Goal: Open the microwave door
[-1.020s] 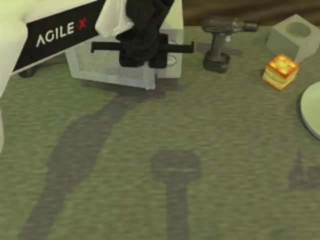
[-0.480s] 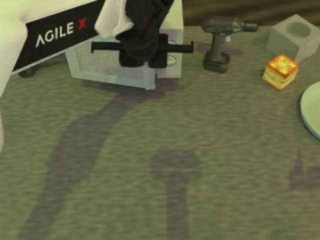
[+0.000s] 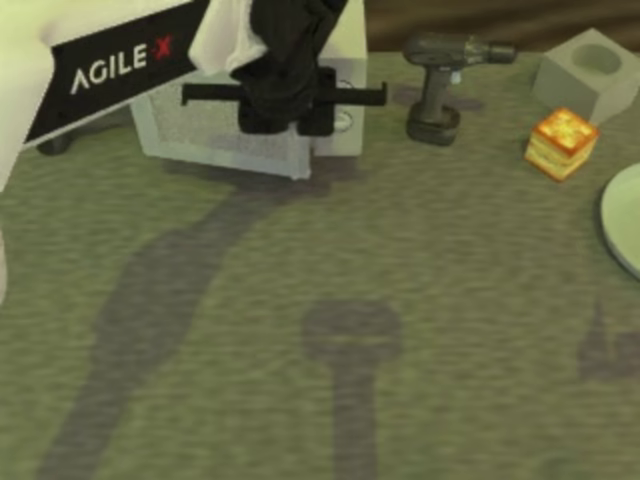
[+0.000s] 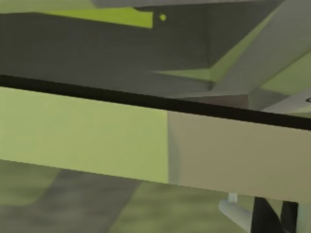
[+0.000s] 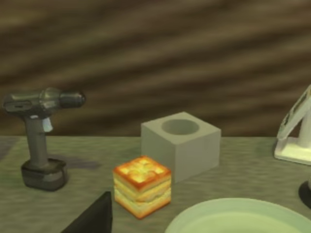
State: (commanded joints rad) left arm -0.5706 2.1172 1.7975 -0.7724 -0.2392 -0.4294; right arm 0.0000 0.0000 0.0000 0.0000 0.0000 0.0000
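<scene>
At the microwave door (image 3: pixel 225 140), my left gripper (image 3: pixel 285 115) waits to pull it open; its fingers' state I cannot tell.

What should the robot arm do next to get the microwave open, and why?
Probably keep pulling the microwave door outward, swinging it around its hinge. The left gripper is right at the front of the microwave, by the door's handle edge, and the door looks barely ajar at most. Whether the fingers hold the handle cannot be seen. The right arm is out of the top view.
</scene>
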